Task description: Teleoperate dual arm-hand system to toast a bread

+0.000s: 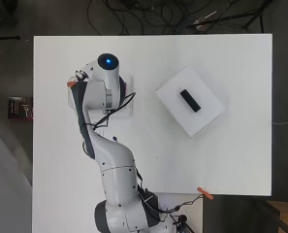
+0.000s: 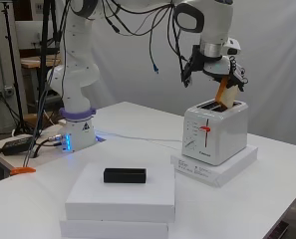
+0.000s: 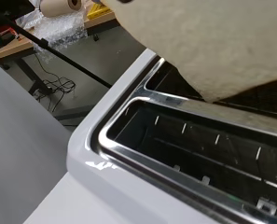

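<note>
Hand (image 2: 213, 69) upper right of side view, fingers pinching bread slice (image 2: 226, 92), tilted, lower corner at toaster (image 2: 215, 132) slot. Best: straighten slice, align with slot, lower before releasing.

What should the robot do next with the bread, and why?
Probably lower the bread slice straight down into the toaster. The hand holds the slice tilted, with its bottom corner just at a slot, and the wrist view shows the slots open and empty, so it is not yet inside.
</note>
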You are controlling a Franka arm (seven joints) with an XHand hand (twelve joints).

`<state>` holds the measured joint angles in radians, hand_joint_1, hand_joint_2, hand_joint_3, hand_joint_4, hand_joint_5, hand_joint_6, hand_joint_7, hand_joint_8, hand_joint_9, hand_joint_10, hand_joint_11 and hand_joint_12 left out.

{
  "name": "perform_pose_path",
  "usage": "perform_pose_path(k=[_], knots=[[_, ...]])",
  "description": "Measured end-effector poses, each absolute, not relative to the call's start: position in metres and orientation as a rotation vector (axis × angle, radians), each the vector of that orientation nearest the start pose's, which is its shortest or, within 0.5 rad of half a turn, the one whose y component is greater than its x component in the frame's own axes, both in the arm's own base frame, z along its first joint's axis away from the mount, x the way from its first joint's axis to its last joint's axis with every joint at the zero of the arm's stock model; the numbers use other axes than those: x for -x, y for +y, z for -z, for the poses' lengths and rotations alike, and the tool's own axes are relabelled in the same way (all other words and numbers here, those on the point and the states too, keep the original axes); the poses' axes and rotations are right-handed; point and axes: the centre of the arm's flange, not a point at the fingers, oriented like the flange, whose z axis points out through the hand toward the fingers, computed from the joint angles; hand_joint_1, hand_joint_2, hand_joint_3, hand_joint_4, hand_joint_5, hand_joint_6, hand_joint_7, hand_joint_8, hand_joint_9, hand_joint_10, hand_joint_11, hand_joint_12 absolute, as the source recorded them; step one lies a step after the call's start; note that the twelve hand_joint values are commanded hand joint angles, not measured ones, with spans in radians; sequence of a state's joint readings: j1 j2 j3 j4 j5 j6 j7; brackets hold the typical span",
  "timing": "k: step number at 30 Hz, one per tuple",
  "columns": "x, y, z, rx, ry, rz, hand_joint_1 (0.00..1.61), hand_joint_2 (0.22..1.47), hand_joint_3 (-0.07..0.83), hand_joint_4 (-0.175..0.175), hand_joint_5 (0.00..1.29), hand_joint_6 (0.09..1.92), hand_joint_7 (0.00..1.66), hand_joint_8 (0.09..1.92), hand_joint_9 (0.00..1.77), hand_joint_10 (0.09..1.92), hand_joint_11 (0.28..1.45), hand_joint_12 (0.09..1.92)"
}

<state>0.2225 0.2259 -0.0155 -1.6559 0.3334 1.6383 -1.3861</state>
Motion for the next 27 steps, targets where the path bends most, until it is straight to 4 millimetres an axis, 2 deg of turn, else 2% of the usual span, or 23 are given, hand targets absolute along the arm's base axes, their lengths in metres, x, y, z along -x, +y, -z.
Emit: perform_pose_path(k=[2, 4, 6, 7, 8, 9, 10, 11, 12, 13, 14, 15, 16, 19, 22, 24, 27], knots=[[-0.585, 0.160, -0.465, 1.997, -1.922, -0.011, 1.33, 1.24, 0.000, -0.175, 0.55, 1.50, 0.72, 1.27, 0.86, 1.36, 0.71, 0.10], [-0.587, 0.162, -0.465, 2.005, -1.955, -0.015, 1.33, 1.24, 0.000, -0.175, 0.55, 1.54, 0.72, 1.25, 0.86, 1.34, 0.70, 0.09], [-0.589, 0.165, -0.466, 1.979, -1.970, -0.037, 1.21, 1.25, 0.001, -0.094, 0.62, 1.56, 0.79, 1.17, 0.94, 0.65, 0.70, 0.09], [-0.590, 0.168, -0.466, 1.961, -1.974, -0.050, 1.18, 1.25, 0.002, -0.072, 0.64, 1.55, 0.82, 1.14, 1.01, 0.39, 0.70, 0.09], [-0.591, 0.170, -0.465, 1.943, -1.979, -0.067, 1.17, 1.25, 0.001, -0.061, 0.64, 1.55, 0.84, 1.13, 1.07, 0.22, 0.71, 0.09], [-0.590, 0.173, -0.463, 1.922, -1.989, -0.080, 1.16, 1.25, -0.001, -0.055, 0.65, 1.54, 0.85, 1.12, 1.10, 0.12, 0.71, 0.09], [-0.590, 0.175, -0.461, 1.906, -1.998, -0.087, 1.23, 1.22, 0.004, -0.098, 0.65, 1.50, 0.86, 1.09, 1.05, 0.48, 0.72, 0.09], [-0.590, 0.176, -0.459, 1.894, -2.004, -0.094, 1.22, 1.23, 0.005, -0.133, 0.60, 1.47, 0.87, 1.17, 1.04, 0.58, 0.75, 0.09], [-0.590, 0.177, -0.457, 1.881, -2.004, -0.100, 0.78, 1.15, -0.010, -0.117, 0.49, 1.05, 0.75, 0.86, 0.94, 0.44, 0.67, 0.09], [-0.590, 0.179, -0.453, 1.864, -1.998, -0.105, 0.43, 1.03, -0.022, -0.072, 0.40, 0.63, 0.57, 0.52, 0.75, 0.26, 0.58, 0.09], [-0.590, 0.183, -0.449, 1.847, -1.993, -0.108, 0.22, 0.95, -0.021, -0.034, 0.34, 0.34, 0.40, 0.28, 0.55, 0.14, 0.50, 0.09], [-0.589, 0.188, -0.448, 1.846, -1.988, -0.111, 0.11, 0.91, -0.015, -0.009, 0.31, 0.17, 0.30, 0.14, 0.42, 0.09, 0.46, 0.09], [-0.588, 0.189, -0.449, 1.874, -1.975, -0.126, 0.05, 0.91, -0.001, 0.006, 0.29, 0.09, 0.24, 0.09, 0.35, 0.09, 0.43, 0.09], [-0.596, 0.168, -0.446, 2.070, -1.904, -0.222, 0.00, 0.98, 0.016, 0.020, 0.27, 0.09, 0.20, 0.09, 0.29, 0.09, 0.40, 0.09], [-0.605, 0.124, -0.438, 2.273, -1.797, -0.272, 0.01, 1.02, 0.015, 0.020, 0.29, 0.09, 0.21, 0.09, 0.28, 0.09, 0.38, 0.09], [-0.608, 0.098, -0.434, 2.313, -1.712, -0.225, 0.02, 1.02, 0.012, 0.021, 0.29, 0.09, 0.22, 0.09, 0.28, 0.09, 0.37, 0.09], [-0.607, 0.080, -0.427, 2.336, -1.554, -0.138, 0.02, 1.03, 0.010, 0.023, 0.28, 0.09, 0.21, 0.09, 0.26, 0.09, 0.36, 0.09]])
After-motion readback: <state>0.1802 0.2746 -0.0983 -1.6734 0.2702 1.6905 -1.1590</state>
